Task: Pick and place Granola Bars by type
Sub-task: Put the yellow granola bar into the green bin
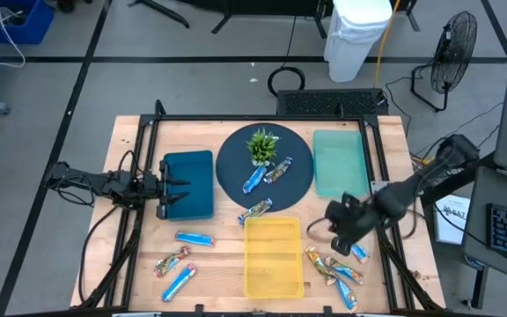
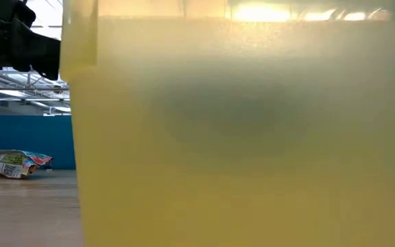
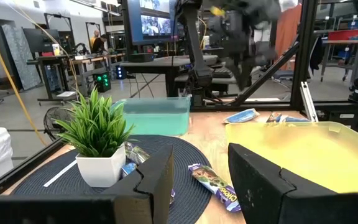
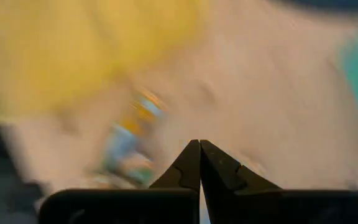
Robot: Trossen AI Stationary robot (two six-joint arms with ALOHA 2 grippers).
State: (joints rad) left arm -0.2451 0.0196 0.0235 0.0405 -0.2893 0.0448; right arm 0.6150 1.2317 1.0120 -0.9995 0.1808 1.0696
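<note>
Landmark: yellow bin (image 1: 274, 256). Granola bars (image 1: 334, 269) are scattered just right of it, more (image 1: 178, 261) left of it. The right gripper (image 1: 342, 243) is held just right of the bin, fingers pressed together, empty. The left gripper (image 1: 176, 195) is parked over the dark blue bin (image 1: 192, 180), fingers spread. Two bars (image 1: 267, 174) are seen on the round mat (image 1: 236, 163) beyond, beside the small plant (image 1: 262, 145).

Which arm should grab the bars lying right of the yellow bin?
Right, probably. The right gripper hangs just above those granola bars beside the yellow bin, fingers shut. The left gripper waits, open, over the dark blue bin.
</note>
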